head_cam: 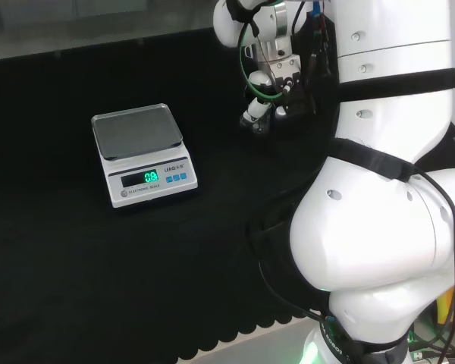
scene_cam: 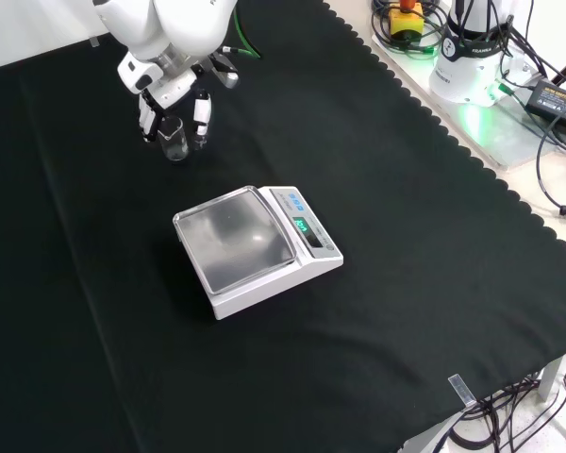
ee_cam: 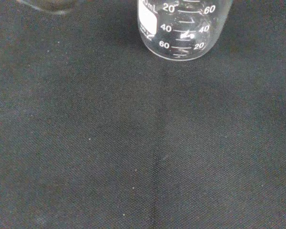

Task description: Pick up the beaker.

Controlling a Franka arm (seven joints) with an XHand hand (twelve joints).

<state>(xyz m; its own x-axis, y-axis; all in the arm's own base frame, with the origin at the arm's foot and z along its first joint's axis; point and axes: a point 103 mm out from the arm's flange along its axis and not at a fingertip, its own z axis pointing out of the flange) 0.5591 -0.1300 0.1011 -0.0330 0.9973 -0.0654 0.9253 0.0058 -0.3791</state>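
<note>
The beaker (scene_cam: 174, 142) is a small clear glass vessel standing upright on the black cloth (scene_cam: 424, 283), toward the upper left of the front view. In the wrist view the beaker (ee_cam: 183, 28) is close, and white graduation marks run up its wall in two scales, one climbing as the other falls, beside a white marking patch; it looks empty.

The hand (scene_cam: 170, 90) comes down from the top of the front view, and its black and white fingers (scene_cam: 202, 113) reach down on either side of the beaker, one set to its left and one to its right. They are close to the glass, but whether they touch it or clasp it I cannot tell. In the head view the hand (head_cam: 269, 83) hangs over the far part of the cloth (head_cam: 98, 288), left of the arm's big white links, with a green cable looping beside it.

Nearer the camera in the front view, well apart from the beaker, stands a white electronic scale (scene_cam: 255, 247) with a square metal pan and a lit green display. In the head view the scale (head_cam: 142, 154) lies to the hand's left.
</note>
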